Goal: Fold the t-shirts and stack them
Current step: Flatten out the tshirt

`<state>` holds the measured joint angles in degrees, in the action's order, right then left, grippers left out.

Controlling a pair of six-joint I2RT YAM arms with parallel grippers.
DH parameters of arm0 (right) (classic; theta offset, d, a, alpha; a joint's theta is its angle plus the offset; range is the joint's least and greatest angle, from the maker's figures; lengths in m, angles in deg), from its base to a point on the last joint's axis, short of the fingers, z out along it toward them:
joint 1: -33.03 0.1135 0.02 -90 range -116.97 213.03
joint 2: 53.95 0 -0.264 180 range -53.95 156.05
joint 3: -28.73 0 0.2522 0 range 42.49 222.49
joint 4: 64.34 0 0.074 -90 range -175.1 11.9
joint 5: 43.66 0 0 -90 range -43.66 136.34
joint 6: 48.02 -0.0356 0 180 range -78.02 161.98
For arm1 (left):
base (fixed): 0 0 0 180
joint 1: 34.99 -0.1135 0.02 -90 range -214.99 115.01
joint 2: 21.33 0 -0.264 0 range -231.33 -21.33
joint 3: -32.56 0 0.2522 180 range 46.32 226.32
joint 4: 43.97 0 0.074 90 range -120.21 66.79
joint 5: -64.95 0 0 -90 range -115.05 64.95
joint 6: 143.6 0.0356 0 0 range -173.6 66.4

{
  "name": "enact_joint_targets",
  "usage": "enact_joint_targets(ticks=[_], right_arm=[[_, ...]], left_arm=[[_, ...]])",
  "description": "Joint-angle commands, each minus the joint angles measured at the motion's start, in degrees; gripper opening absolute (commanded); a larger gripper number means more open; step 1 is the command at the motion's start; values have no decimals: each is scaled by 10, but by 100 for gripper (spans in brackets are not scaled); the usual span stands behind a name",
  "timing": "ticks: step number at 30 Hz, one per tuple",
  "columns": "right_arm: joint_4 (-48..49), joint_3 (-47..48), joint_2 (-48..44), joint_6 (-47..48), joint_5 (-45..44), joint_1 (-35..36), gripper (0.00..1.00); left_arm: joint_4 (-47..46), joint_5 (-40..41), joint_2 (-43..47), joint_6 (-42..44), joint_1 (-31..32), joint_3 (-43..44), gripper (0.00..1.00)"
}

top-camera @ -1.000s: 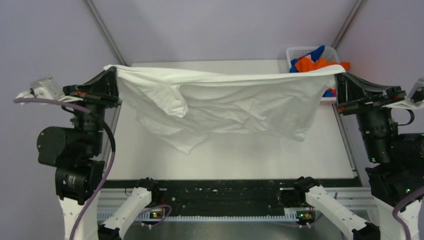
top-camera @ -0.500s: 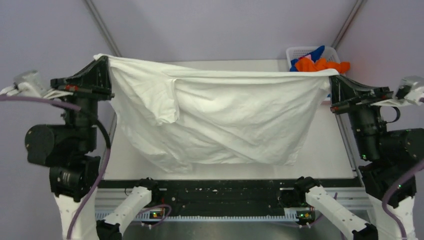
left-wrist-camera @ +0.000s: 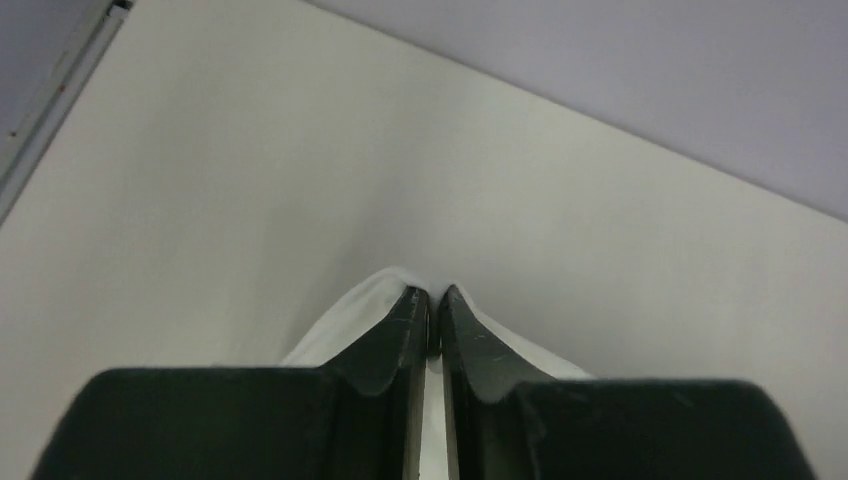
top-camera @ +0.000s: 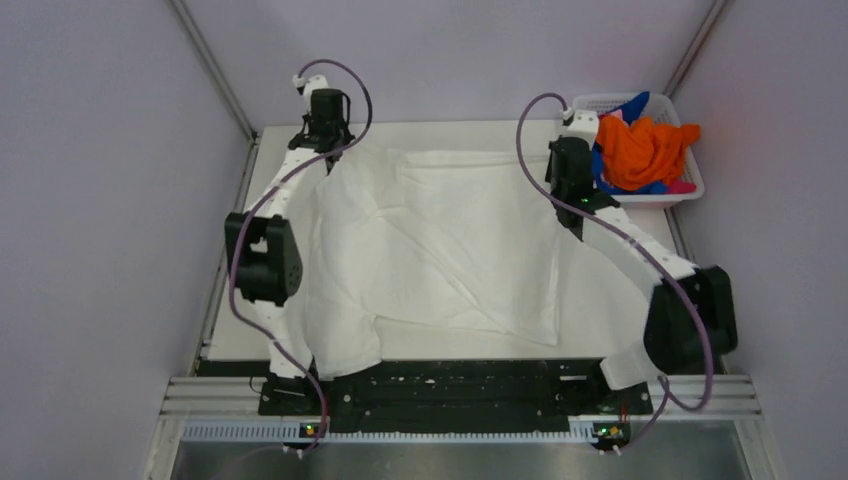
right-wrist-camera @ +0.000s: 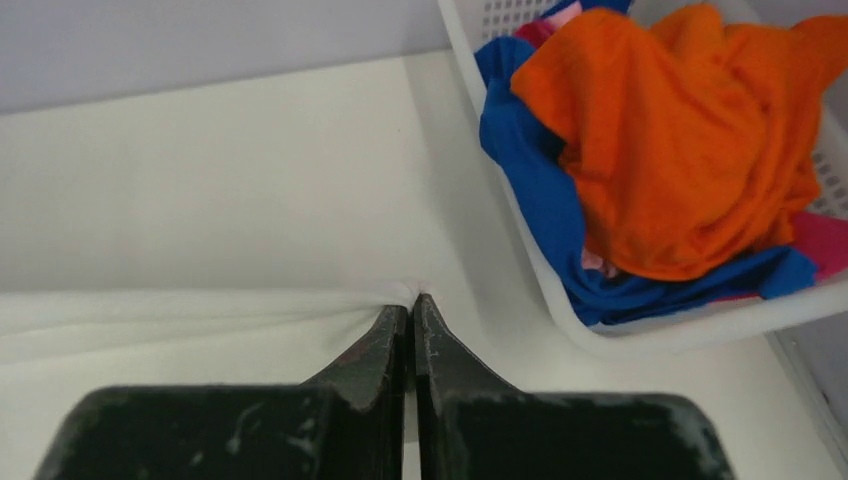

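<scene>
The large white t-shirt (top-camera: 440,240) is held spread out above the table, its near left part hanging toward the front edge. My left gripper (top-camera: 328,148) (left-wrist-camera: 435,292) is at the far left corner of the shirt, jaws almost together with white cloth pinched between the tips. My right gripper (top-camera: 563,190) (right-wrist-camera: 412,298) is shut on the far right corner, the white hem (right-wrist-camera: 200,305) pulled taut to its left. An orange t-shirt (top-camera: 645,150) (right-wrist-camera: 690,150), a blue one (right-wrist-camera: 530,180) and a pink one (right-wrist-camera: 825,245) lie bunched in the basket.
The white lattice basket (top-camera: 690,190) (right-wrist-camera: 560,300) stands at the far right corner, just right of my right gripper. Bare table (left-wrist-camera: 250,170) runs to the back wall beyond both grippers. Metal frame posts (top-camera: 215,75) rise at the far corners.
Both arms held the white t-shirt stretched up in the air near the front. They have reached to the far side and are lowering it toward the table.
</scene>
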<state>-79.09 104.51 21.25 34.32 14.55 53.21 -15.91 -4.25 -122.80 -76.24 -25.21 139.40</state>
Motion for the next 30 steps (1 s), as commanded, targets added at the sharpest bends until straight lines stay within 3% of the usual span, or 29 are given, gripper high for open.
enact_joint_targets(ticks=[1,3,4,5,6,7,13,18,24,27,30], right_arm=[[221,37,184,46,29,-49,0],[206,117,280,60,25,-52,21],[172,167,332,53,2,-52,41],[138,206,358,43,-13,-52,53],[113,236,373,41,-22,-52,83],[102,249,377,40,-22,-52,97],[63,177,294,-22,70,-52,99],[78,0,176,-118,191,-51,99],[147,-169,74,-209,308,-50,99],[147,-203,71,-227,350,-49,99],[140,-215,84,-234,345,-49,99]], left_arm=[[43,8,-190,1,-20,189,30],[105,1,-279,10,-20,302,71],[137,-3,-314,9,-21,354,82],[155,-8,-334,8,-21,385,87],[156,-13,-338,6,-21,390,90],[145,-19,-329,6,-21,373,93],[58,-105,-200,-18,-21,180,97],[42,-204,-106,-69,-15,20,97],[32,-226,-73,-99,-2,-79,78],[34,-249,-87,-109,-1,-88,68],[58,-277,-114,-108,1,-72,66]])
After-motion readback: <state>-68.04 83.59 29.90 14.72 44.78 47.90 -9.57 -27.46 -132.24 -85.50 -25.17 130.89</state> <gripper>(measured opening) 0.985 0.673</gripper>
